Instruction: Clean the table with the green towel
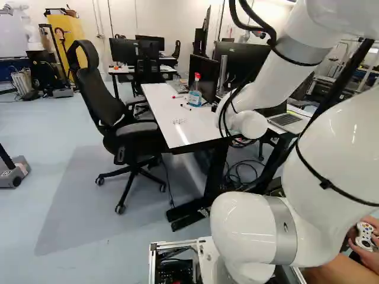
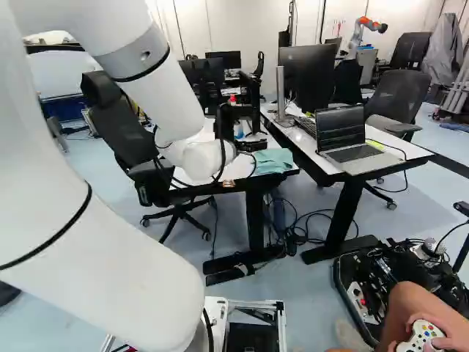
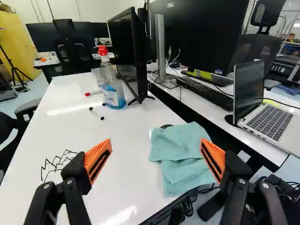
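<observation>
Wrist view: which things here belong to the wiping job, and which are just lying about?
For the job:
- green towel
- white table
- black scribble on it
- open gripper
- perhaps the spray bottle

Just lying about:
- red marker
- black marker
- laptop
- keyboard

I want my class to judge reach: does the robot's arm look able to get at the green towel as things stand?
Probably yes. The tool is open, the towel lies on the table ahead of it with nothing on top, and the bottle and screen stand farther off.
</observation>
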